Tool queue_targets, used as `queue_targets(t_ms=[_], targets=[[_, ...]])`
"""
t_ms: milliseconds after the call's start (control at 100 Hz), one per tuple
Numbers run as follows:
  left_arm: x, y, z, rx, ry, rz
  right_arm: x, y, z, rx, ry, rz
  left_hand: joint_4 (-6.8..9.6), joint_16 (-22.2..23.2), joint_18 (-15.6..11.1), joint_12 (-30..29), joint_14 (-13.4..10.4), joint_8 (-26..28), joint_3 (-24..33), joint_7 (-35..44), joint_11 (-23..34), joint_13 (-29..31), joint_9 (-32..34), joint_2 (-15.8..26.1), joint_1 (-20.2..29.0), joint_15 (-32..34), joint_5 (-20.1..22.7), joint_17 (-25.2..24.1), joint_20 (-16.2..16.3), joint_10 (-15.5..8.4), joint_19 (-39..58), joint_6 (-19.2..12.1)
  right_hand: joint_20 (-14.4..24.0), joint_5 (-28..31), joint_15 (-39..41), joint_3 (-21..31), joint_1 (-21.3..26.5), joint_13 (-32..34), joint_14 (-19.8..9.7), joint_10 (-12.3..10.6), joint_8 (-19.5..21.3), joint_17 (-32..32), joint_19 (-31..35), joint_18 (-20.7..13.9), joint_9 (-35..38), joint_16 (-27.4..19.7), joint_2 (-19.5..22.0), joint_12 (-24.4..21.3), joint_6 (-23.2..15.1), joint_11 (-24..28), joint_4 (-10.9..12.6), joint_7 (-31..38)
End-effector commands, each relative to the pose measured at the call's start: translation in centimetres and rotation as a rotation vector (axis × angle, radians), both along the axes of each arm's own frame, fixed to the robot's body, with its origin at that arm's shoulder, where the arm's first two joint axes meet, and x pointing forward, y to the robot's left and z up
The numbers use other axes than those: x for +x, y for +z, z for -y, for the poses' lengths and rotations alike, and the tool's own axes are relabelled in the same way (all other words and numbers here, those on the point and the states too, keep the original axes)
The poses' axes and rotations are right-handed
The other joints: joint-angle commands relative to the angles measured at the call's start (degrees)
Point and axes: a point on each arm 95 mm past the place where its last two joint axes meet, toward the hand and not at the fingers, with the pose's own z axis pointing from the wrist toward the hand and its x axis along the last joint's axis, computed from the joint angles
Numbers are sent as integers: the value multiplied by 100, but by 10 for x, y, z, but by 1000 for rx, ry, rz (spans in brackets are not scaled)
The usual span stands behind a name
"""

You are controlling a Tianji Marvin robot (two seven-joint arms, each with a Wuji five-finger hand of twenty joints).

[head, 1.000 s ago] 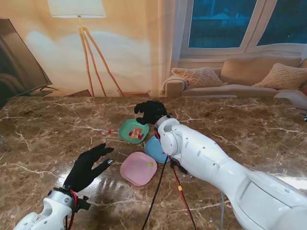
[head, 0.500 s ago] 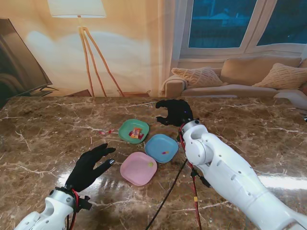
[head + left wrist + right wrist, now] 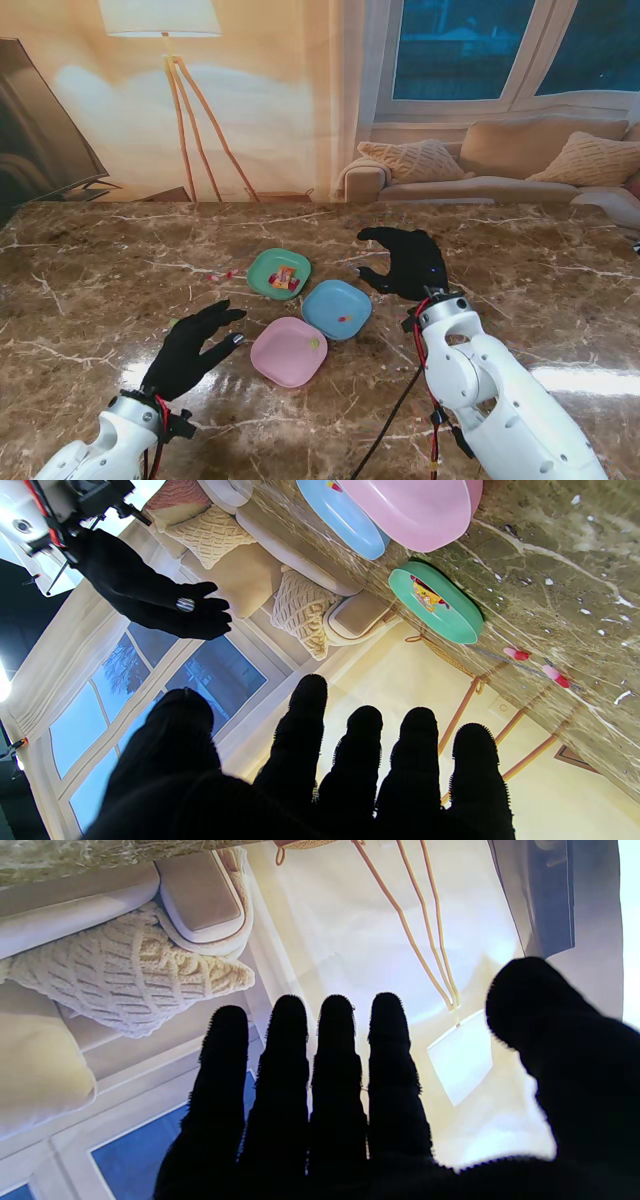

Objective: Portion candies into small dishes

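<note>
Near the middle of the stand's view, three small plastic dishes cluster on the brown marble tabletop [image 3: 120, 250]. The green square dish [image 3: 279, 273] lies farthest from me and holds a heap of wrapped candies [image 3: 284, 279] in red, orange and yellow. Just beside it, toward the right, the blue square dish [image 3: 337, 309] carries a couple of small candies [image 3: 343, 319]. The pink square dish [image 3: 289, 351] sits nearest to me, touching the blue one's edge, with one pale yellow-green candy [image 3: 313, 343] in it.

Two loose pink-wrapped candies [image 3: 535, 663] lie on the marble to the left of the green dish, well apart from the other dishes.

The black-gloved left robot hand [image 3: 190, 348] hovers in the lower left of the frame, fingers spread and holding nothing, its tips pointing toward the pink dish but clear of it. The black-gloved right robot hand [image 3: 405, 262] hangs right of the blue dish, fingers loosely apart and slightly curled, holding nothing. Its white forearm [image 3: 490, 400] fills the lower right, with red and black cables [image 3: 425, 400] trailing beside it.

Nothing lies between either hand and the dishes. Beyond the tabletop's far edge stand a wooden tripod floor lamp [image 3: 180, 70] and a beige sofa with knitted cushions [image 3: 500, 160].
</note>
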Motion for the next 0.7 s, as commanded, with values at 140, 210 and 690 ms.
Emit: queue_targets(t_ms=[140, 210, 690], targets=[[-2, -4, 2, 1, -4, -12, -36, -20, 17, 8, -27, -17, -112, -60, -30, -44, -142, 20, -124, -61, -55, -41, 19, 217, 165, -89, -77, -61, -74, -101, -55, -50, -291, -208, -189, -216, -320, -175, -186, 29, -122, -42, -239, -316, -157, -301, 182, -209, 49, -215, 235, -133], [-1, -5, 4, 0, -9, -13, -46, -26, 24, 16, -44, -31, -112, -60, -36, -44, -153, 19, -125, -63, -54, -42, 23, 218, 164, -89, -77, -59, -73, -101, -53, -55, -403, -248, -242, -301, -346, -211, -199, 45, -170, -60, -301, -359, -209, -374, 238, -292, 80, -273, 254, -187], [2, -7, 12, -1, -34, -22, -80, -72, 51, 95, -120, -147, -110, -61, -38, -45, -153, 8, -123, -79, -49, -40, 21, 217, 161, -89, -94, -53, -72, -107, -51, -46, -791, -499, -420, -726, -658, -519, -286, 73, -430, -267, -523, -573, -543, -623, 734, -600, 151, -417, 430, -446]])
